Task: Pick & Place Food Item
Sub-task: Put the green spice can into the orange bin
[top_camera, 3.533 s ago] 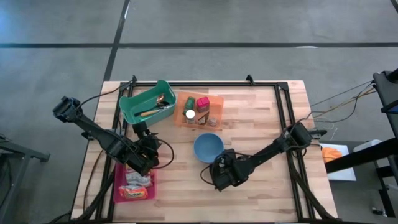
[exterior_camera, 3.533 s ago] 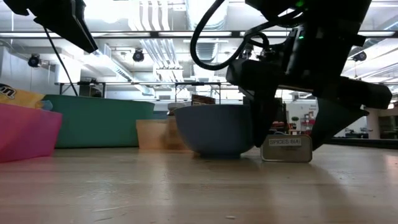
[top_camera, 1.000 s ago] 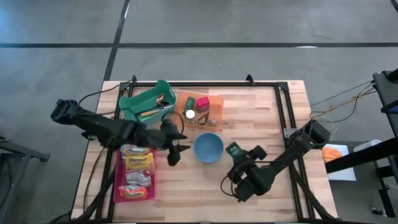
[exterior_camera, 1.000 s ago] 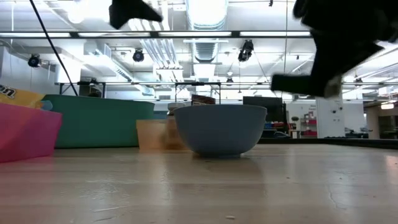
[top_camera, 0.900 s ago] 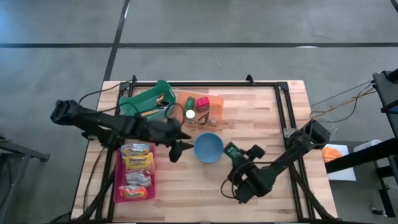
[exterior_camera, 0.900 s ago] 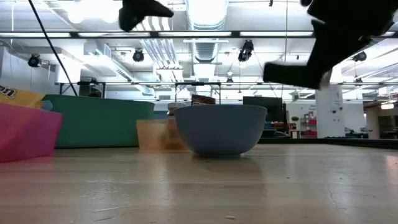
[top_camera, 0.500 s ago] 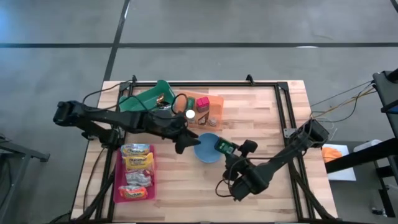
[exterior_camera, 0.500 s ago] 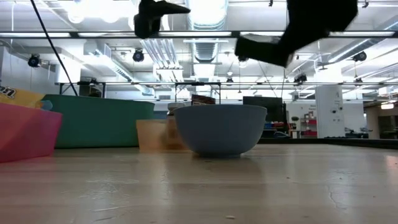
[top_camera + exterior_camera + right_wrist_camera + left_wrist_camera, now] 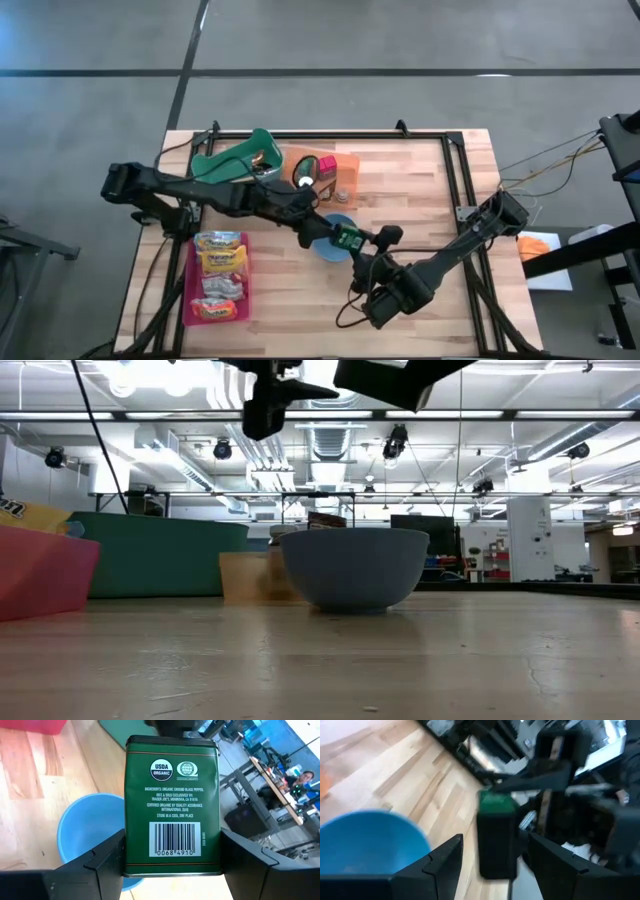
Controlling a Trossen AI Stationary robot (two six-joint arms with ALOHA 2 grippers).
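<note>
Item: green spice tin (image 9: 172, 805), a rectangular can labelled organic ground black pepper, barcode side facing the right wrist camera. Location: held in the air above the right side of the blue bowl (image 9: 330, 236), clear of the table.

Holder: right gripper (image 9: 352, 240), its two fingers clamped on the tin's flat sides, one each side as the right wrist view shows.

Second arm: left gripper (image 9: 313, 224), stretched across the table to the bowl, jaws spread apart and empty. In the left wrist view its fingers (image 9: 440, 865) frame the tin (image 9: 496, 835), which stands between them but not touching either.

Step in hand (judged): carry of the tin over the bowl, not yet done. Whether the tin goes into the bowl or passes to the left gripper cannot be told.

Next move (judged): either a lowering of the tin into the bowl and a release, or a closing of the left fingers on the free sides before the right lets go.

Surroundings: orange tray (image 9: 345, 167) of small jars behind the bowl; green bin (image 9: 215, 165) beside it; pink tray (image 9: 192, 285) of snack packets at the left arm's side; wooden table (image 9: 430, 190).
</note>
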